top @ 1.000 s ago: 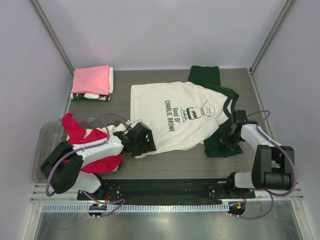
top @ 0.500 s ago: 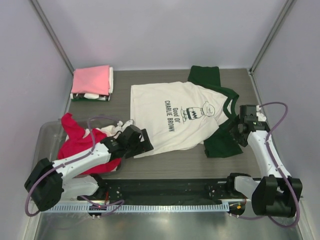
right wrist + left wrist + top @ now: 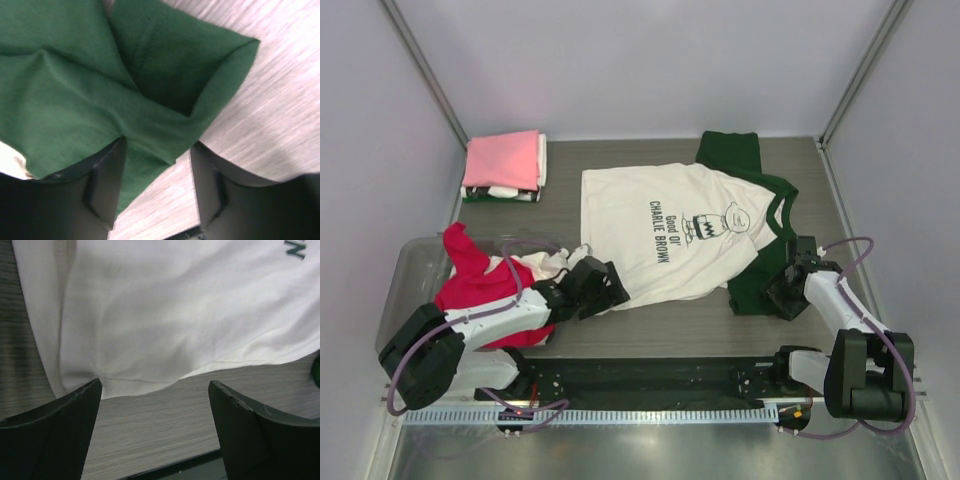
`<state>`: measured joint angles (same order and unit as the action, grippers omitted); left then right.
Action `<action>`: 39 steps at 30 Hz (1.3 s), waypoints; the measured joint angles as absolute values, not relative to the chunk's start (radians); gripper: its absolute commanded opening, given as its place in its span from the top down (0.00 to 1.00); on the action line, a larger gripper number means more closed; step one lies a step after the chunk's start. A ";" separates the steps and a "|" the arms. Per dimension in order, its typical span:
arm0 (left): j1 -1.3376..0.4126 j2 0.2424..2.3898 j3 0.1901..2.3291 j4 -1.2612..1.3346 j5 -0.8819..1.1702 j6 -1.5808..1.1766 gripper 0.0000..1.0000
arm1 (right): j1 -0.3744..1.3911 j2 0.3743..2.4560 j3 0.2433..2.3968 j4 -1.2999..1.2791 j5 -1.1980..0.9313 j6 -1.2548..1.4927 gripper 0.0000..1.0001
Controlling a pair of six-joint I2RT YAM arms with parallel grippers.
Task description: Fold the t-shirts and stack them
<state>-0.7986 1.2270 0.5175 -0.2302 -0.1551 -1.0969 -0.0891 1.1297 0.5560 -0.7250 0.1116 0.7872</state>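
Observation:
A cream-white t-shirt with black Charlie Brown print lies spread flat mid-table, dark green cloth sticking out at its near right and far side. My left gripper is open just off the shirt's near-left hem. In the left wrist view bare table lies between the left gripper's fingers, and the cream hem is just beyond. My right gripper hovers open over the green cloth's near corner. The right wrist view shows the green edge reaching between the right gripper's fingertips. A red-magenta t-shirt is heaped in the bin.
A folded pale pink t-shirt tops a small stack at the back left. A clear plastic bin stands at the left edge. The black base rail runs along the near edge. Grey walls enclose the table.
The right gripper went from shut to open, lifted off the green cloth, then came back down nearer its corner. The left arm swung slightly, its gripper staying open by the hem.

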 measured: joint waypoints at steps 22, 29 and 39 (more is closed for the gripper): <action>-0.770 1.153 0.683 -0.539 -0.215 -1.076 1.00 | -0.104 1.086 1.011 -0.879 0.189 0.734 0.99; -0.770 1.058 0.715 -0.614 -0.217 -1.066 1.00 | -0.118 0.986 0.995 -0.978 0.197 0.726 0.99; -0.770 1.010 0.597 -0.634 -0.144 -1.097 1.00 | -0.120 0.877 0.834 -1.051 0.145 0.720 0.99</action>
